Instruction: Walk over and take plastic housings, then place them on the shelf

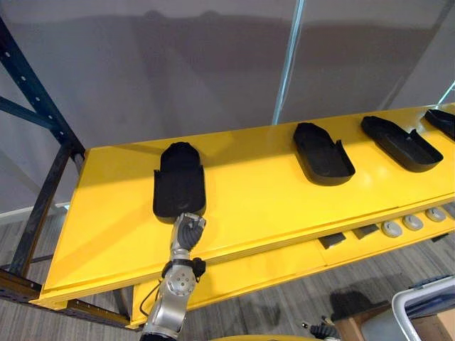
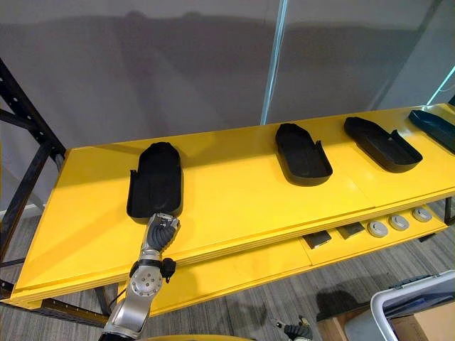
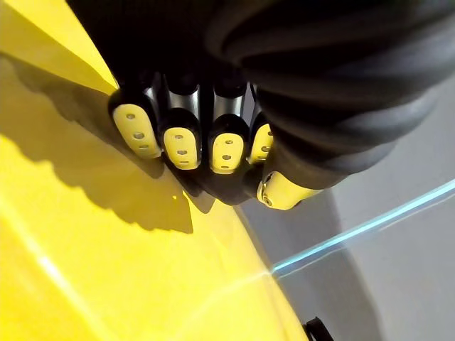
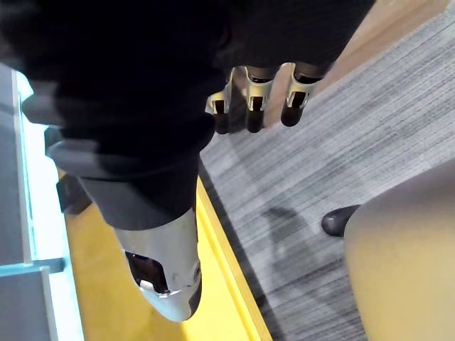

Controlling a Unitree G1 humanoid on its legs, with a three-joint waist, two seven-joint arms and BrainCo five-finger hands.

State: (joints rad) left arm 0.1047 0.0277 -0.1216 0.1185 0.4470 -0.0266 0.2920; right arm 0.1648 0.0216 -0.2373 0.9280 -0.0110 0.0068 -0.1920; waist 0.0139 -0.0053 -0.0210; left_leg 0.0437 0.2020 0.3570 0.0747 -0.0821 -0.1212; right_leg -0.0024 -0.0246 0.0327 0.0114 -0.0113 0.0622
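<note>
**Left hand at the leftmost housing, top shelf**

- Left hand: over the front strip of the yellow top shelf, fingers reaching to the near end of the leftmost housing. In the left wrist view the fingertips show in a row but not how they meet the housing, so I cannot tell whether they grip it or merely touch it.
- Leftmost housing: black, shallow, open side up, lying flat on the top shelf with its rounded end pointing away from the hand.
- Second housing, third housing, fourth housing: black, flat on the same shelf, spaced in a row to the right, well apart from the hand. The fourth is cut by the view's edge.
- Lower shelf: yellow, holding two dark flat blocks and three round grey discs in a line.
- Bin: pale rim, on the floor at lower right, with a brown box in it.
- Right hand: hanging over grey carpet, fingers relaxed, holding nothing.
</note>
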